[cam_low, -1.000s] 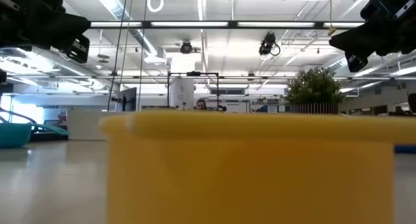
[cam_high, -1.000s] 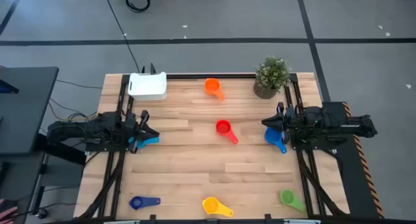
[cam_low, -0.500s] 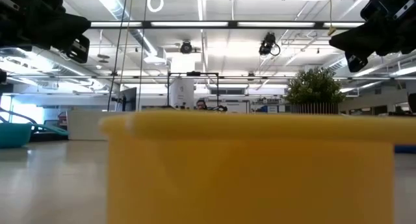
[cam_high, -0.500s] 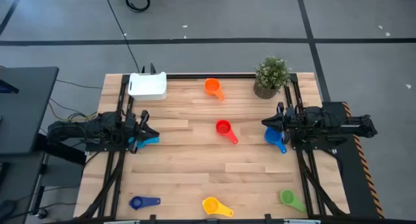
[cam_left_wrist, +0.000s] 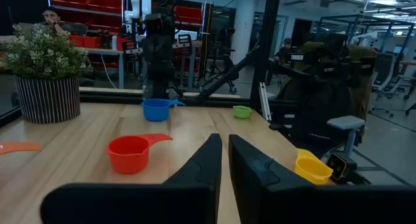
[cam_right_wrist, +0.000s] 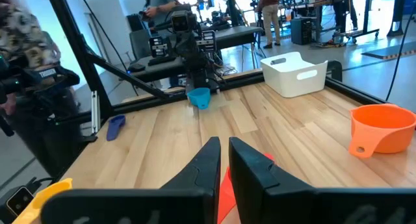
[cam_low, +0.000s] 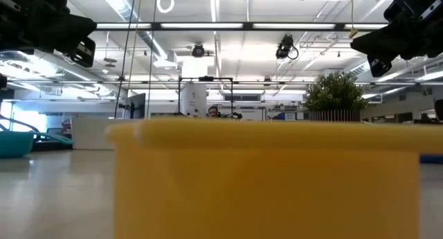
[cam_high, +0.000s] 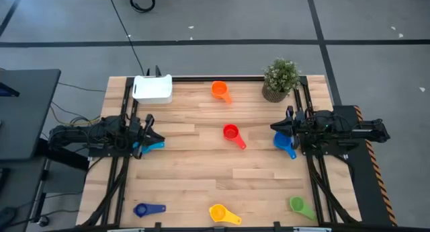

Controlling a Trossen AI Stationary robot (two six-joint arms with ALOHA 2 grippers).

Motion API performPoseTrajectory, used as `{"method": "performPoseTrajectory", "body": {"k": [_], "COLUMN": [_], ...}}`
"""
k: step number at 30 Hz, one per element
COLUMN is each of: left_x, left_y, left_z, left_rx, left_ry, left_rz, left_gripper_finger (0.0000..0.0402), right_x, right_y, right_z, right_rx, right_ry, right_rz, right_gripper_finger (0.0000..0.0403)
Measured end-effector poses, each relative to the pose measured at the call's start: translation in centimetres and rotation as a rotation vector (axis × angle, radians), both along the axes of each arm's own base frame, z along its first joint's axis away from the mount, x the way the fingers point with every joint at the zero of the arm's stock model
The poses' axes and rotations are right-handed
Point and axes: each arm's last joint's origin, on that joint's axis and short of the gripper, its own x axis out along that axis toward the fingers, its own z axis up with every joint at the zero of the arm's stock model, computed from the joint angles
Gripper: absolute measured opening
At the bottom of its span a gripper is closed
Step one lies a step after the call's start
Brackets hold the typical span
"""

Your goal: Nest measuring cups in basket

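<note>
I see both arms parked at the desk edges: left tool clenched empty over the light blue cup, right tool clenched empty above the blue cup. The basket sits at the far left corner. 5 more cups lie scattered: orange, red, dark blue, yellow, green.

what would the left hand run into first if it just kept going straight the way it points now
Probably the red cup. The left hand points across the table toward the right arm, and the red cup lies nearly on that line near the table's middle. The hand's height is unclear, so it may pass over the cup.
</note>
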Motion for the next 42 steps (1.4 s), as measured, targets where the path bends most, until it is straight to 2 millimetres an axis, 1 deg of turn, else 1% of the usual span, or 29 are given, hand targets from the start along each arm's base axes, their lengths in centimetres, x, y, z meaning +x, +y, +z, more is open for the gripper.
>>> {"method": "performPoseTrajectory", "body": {"k": [10,14,17,38,42], "left_x": [0.0,-0.01,-0.04,-0.03,-0.01], "left_y": [0.0,0.0,0.01,0.04,0.22], "left_z": [0.04,0.22,0.41,0.39,0.4], "left_rx": [-0.01,-0.129,-0.186,-0.189,-0.196], "left_ry": [-0.002,-0.001,-0.011,-0.01,-0.015], "left_rz": [0.0,-0.01,-0.012,-0.003,0.06], "left_gripper_finger": [0.0036,0.0036,0.0036,0.0036,0.0036], "right_x": [0.0,0.0,0.0,0.0,0.0], "right_y": [0.0,0.0,0.0,0.0,0.0], "right_z": [0.0,0.0,0.0,0.07,0.07], "right_rx": [0.0,0.0,0.0,0.0,0.0], "right_ry": [0.0,0.0,0.0,-0.007,-0.007], "right_rz": [0.0,0.0,0.0,0.0,0.0], "right_gripper_finger": [0.0038,0.0038,0.0038,0.0038,0.0038]}}
